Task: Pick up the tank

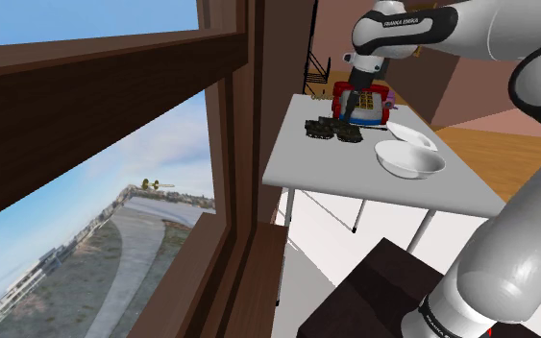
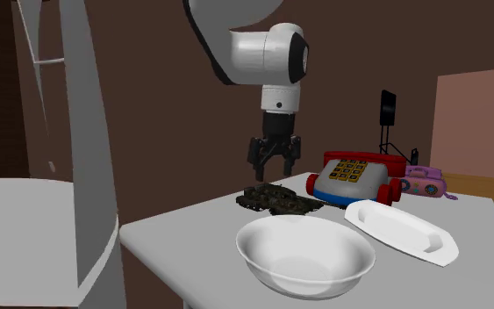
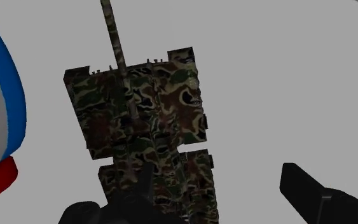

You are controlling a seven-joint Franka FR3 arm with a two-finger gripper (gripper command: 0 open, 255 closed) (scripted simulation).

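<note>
1 camouflage tank (image 2: pixel 280 200) lies on the grey table (image 2: pixel 192 237), just beside the toy phone (image 2: pixel 350 180). The gripper (image 2: pixel 274 171) hangs above it with its fingers (image 3: pixel 311 191) spread, clasping nothing. In the wrist view 1 finger sits over the hull and the other over bare table, so we judge we should shift sideways until the hull lies between them, then lower and close across the body, not the thin barrel. We count 1 tank, 1 toy phone, 1 pink radio (image 2: pixel 425 183), 1 bowl (image 2: pixel 304 255) and 1 oblong plate (image 2: pixel 400 230).
</note>
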